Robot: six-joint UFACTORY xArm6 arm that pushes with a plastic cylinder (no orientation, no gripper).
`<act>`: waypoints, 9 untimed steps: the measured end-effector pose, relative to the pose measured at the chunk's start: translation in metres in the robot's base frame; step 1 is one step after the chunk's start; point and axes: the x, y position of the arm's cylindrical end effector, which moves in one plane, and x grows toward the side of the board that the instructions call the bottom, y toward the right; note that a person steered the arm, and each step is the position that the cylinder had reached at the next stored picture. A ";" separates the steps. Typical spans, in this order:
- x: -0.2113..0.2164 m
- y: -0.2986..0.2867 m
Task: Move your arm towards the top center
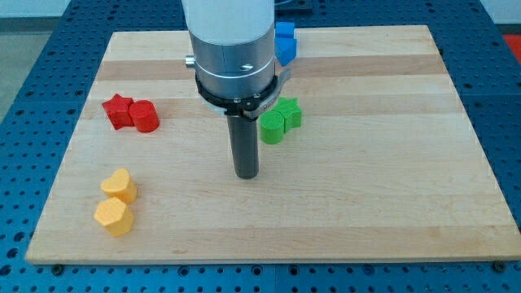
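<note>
My tip point(246, 174) rests on the wooden board point(391, 195) near its middle, below the arm's silver body point(231, 49). Two green blocks stand just to the tip's upper right: a rounded one point(272, 127) and a star-like one point(289, 113), touching each other. Two blue blocks show at the view's top centre, just right of the arm. A red star point(119, 111) and a red cylinder point(145, 116) touch at the view's left. A yellow heart point(120, 185) and a yellow hexagon point(113, 216) sit at the lower left.
The board lies on a blue perforated table point(32, 98). The arm's wide body hides the board's top centre strip to the left of the blue blocks.
</note>
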 end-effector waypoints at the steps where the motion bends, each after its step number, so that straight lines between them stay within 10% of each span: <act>1: 0.000 0.000; 5: 0.000 -0.014; 9: -0.088 -0.023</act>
